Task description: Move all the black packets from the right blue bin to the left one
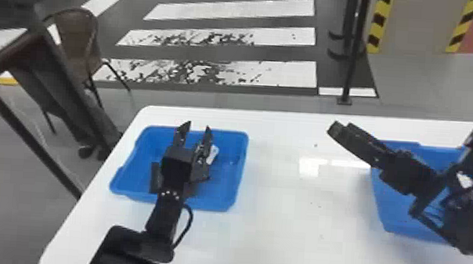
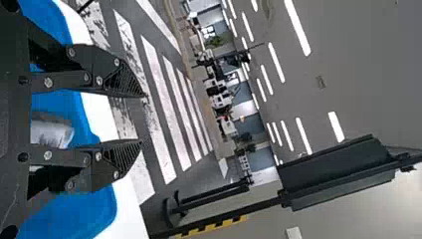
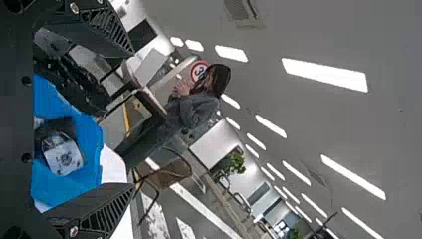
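In the head view my left gripper [image 1: 197, 126] is open above the left blue bin [image 1: 220, 191]. A dark packet [image 1: 154, 177] lies left of that arm, and a pale-faced packet [image 1: 212, 155] is close by the fingers. My left gripper [image 2: 142, 119] stands apart in the left wrist view, a greyish-white packet [image 2: 51, 132] below it in the bin. My right gripper [image 1: 412, 126] is spread wide, its fingers just left of the right blue bin [image 1: 387, 213], the arm hiding much of the bin's inside. In its wrist view my right gripper [image 3: 132, 118] has a black packet with a white label [image 3: 63, 155] beyond it in a blue bin; which bin, I cannot tell.
A white table [image 1: 288, 231] carries both bins, with a wide strip of tabletop between them. Beyond its left edge stand a brown chair [image 1: 72, 41] and a dark frame [image 1: 24, 124]. A black post [image 1: 349, 70] rises from the floor behind the table.
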`<state>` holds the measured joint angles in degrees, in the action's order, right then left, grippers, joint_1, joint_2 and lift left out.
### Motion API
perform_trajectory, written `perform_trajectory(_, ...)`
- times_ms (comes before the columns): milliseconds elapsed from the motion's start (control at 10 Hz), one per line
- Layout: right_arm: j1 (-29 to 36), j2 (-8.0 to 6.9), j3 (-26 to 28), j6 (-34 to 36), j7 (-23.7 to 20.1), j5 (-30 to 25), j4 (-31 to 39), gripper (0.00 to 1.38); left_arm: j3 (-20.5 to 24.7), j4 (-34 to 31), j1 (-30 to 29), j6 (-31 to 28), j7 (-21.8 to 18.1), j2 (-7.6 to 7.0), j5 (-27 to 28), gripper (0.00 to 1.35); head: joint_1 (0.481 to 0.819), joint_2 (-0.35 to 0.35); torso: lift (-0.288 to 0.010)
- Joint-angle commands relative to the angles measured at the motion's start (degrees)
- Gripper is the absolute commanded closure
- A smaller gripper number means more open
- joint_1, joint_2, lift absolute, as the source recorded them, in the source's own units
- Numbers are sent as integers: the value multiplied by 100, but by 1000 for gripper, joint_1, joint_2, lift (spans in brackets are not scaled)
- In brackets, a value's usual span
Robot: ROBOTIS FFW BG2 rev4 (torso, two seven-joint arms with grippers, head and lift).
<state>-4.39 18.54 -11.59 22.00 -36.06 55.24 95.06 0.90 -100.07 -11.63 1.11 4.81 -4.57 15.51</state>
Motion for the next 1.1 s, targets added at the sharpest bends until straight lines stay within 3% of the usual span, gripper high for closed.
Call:
perform_trajectory(0, 298, -8, 611, 330, 117, -462, 386, 93, 367, -82, -383, 874, -51, 97, -329, 91, 695, 218, -140)
perform_trajectory(200, 762, -131, 1696, 1245, 442, -1707, 1427, 96, 424, -1320, -1297, 1169, -60, 211, -1163, 171, 695, 195, -140)
perform_trajectory(300, 889, -149, 2016, 1596, 503, -1970, 1652, 98, 253, -1798, -1635, 1521, -60, 193, -1643, 173, 695, 165, -140)
perform_trajectory(500, 1296, -290, 2690, 2609, 899, -2690, 2538, 99, -33, -2656, -2141, 1591, -60, 149, -2100, 179, 695, 95, -140)
perform_trajectory(600, 1381, -307, 2884, 3312, 1083, -3147, 2960, 99, -193, -2881, -2310, 1563, -60, 123, -2328, 179, 695, 46, -140)
perform_trajectory(700, 1381, -307, 2999, 4184, 1277, -3250, 3185, 94, -376, -2951, -2366, 1422, -60, 88, -2523, 179, 695, -7, -140)
perform_trajectory(1000, 1409, -404, 3056, 5337, 2006, -3410, 3579, 99, -558, -2937, -2338, 986, -103, 26, -2637, 173, 695, -97, -140)
